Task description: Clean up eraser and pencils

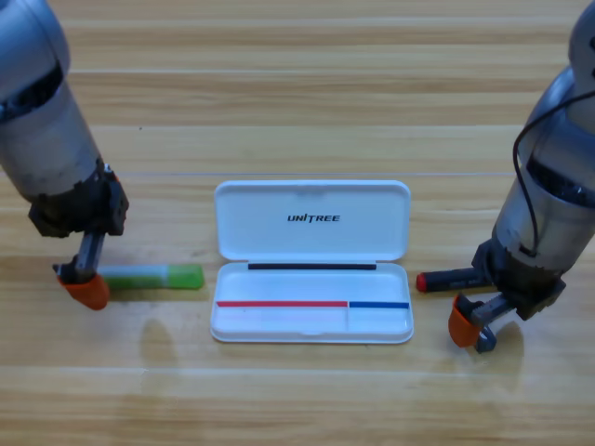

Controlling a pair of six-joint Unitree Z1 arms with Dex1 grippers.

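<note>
Wooden table [297,84] under a fixed overhead view, with an open white case [312,262] at the centre, lid folded back, tray empty of any task item.

Left gripper [84,286] raised above the table, orange tip overlapping the pale end of the green pencil [153,276]. Lying flat, long axis running left-right, green end pointing away from the gripper toward the case and stopping just short of it. Jaw opening not readable from above; cannot tell whether anything is gripped.

Right gripper [474,325] low at the table just beside the case's right side, one orange jaw and a metal finger showing, gap unclear, so open or closed cannot be told. Black pencil [448,279] just above and inward of that gripper, long axis also left-right, red end pointing at the case, the barrel's far part hidden behind the wrist. Not visibly held.

No eraser anywhere in sight; possibly hidden under an arm, impossible to say.

Judged from the layout: each pencil closest to the arm on its own side, both lined up with the tray's long side, so little turning likely needed, mostly a short carry inward. Neither pencil in the case yet.
</note>
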